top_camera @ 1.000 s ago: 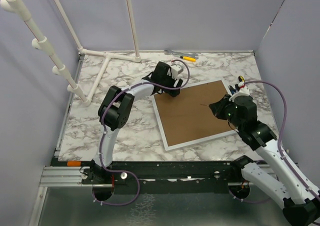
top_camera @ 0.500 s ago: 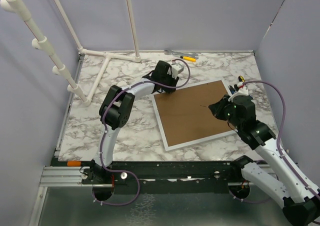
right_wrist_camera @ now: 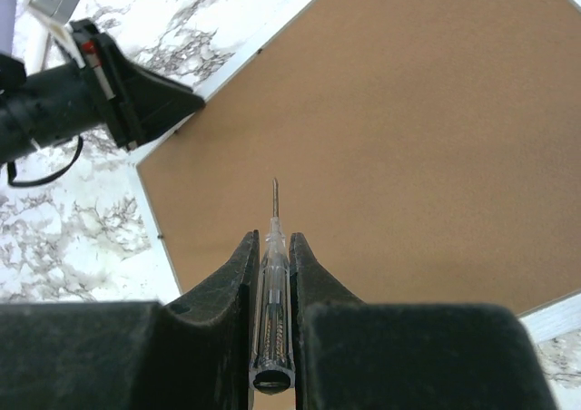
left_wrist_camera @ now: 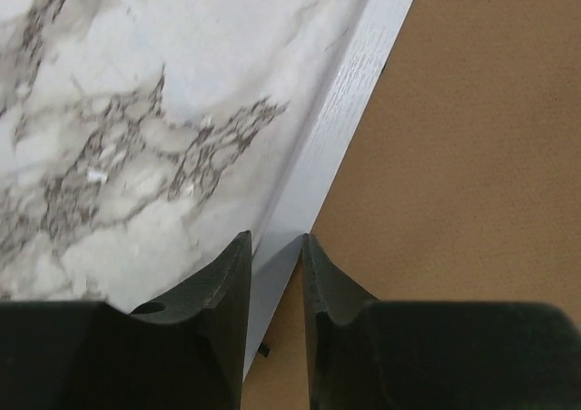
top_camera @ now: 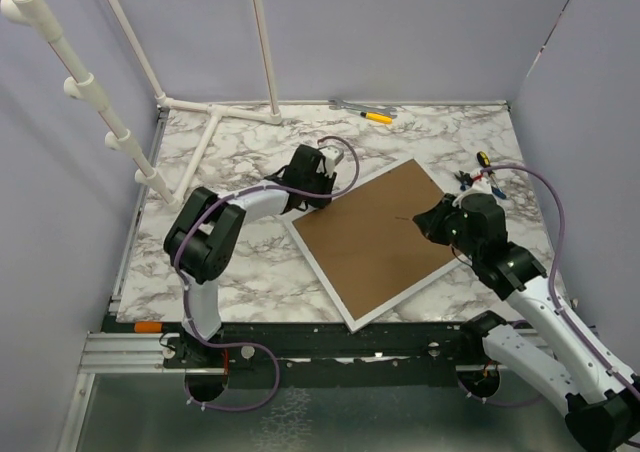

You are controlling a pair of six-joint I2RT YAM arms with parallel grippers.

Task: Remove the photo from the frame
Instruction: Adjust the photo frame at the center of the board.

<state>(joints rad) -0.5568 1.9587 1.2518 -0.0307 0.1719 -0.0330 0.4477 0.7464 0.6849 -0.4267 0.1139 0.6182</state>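
The frame (top_camera: 372, 240) lies face down on the marble table (top_camera: 240, 262), the photo hidden under its brown backing. The left gripper (left_wrist_camera: 275, 247) pinches the frame's far-left white rim. The right gripper (right_wrist_camera: 271, 242) clamps a clear-handled screwdriver (right_wrist_camera: 272, 283) over the backing. The step in hand is probably freeing the back, so next the tip needs a retaining tab at the edge.

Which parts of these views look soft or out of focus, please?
Left wrist: the marble table looks soft, while the frame edge shows its grain. Right wrist: the screwdriver is crisp. Top external: even light, faint shadows, no glare.
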